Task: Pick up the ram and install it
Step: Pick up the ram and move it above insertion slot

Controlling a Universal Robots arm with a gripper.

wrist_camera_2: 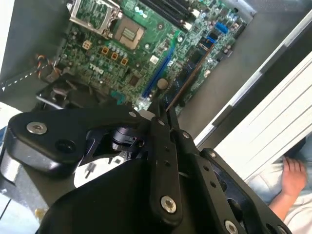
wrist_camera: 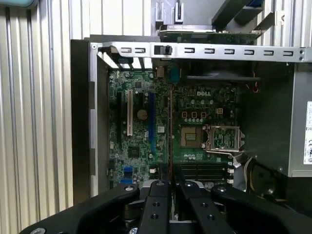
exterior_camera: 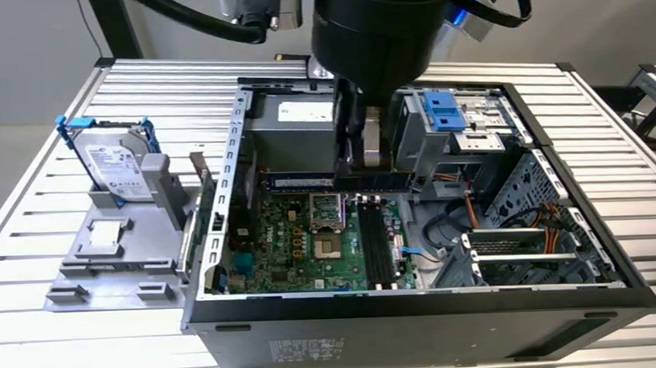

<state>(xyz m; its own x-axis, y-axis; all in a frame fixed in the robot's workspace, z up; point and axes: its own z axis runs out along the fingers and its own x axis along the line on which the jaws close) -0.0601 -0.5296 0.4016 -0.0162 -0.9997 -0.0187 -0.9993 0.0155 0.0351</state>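
So the gripper point(wrist_camera: 171, 186) is pinched shut on the ram point(exterior_camera: 301, 182), pretty sure; stick's held level, on edge, above the motherboard point(exterior_camera: 298, 250), not seated yet.

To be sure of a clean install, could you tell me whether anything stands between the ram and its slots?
Nothing visible does. The gripper is shut on the ram beside the power supply. The black slots on the board lie open, with nothing over them.
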